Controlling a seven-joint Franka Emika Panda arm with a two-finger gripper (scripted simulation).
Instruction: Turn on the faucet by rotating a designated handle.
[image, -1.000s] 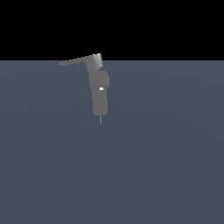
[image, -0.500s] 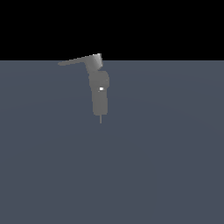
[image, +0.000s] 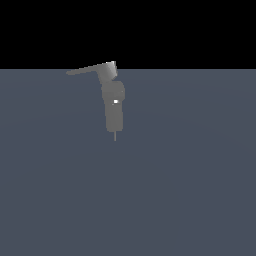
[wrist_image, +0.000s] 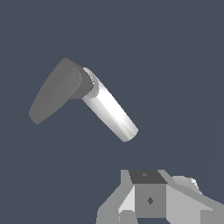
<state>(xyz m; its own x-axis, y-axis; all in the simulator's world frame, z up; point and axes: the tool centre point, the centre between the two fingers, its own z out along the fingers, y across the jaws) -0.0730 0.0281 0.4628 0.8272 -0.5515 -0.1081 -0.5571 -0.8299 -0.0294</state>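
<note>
Flat slate-blue floor (image: 190, 190), matte, black band behind. Faucet (image: 114, 107) stands mid-scene: rounded upright grey body, white dot, angular top block. Handle (image: 90, 69) thin, tapering, points toward exterior view's left. Gripper (wrist_image: 151, 205) blocky, cropped by frame edge, well apart from faucet; fingers hidden, opening cannot be told.

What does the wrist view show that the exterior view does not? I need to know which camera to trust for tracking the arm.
Only the wrist view shows part of the robot: the gripper at the frame's edge, apart from the faucet; whether it is open cannot be told. Only the exterior view shows the faucet upright on the grey floor, its small white dot, and the thin spike under the body. Both show the faucet's body and the handle projecting sideways from the top block, untouched.
</note>
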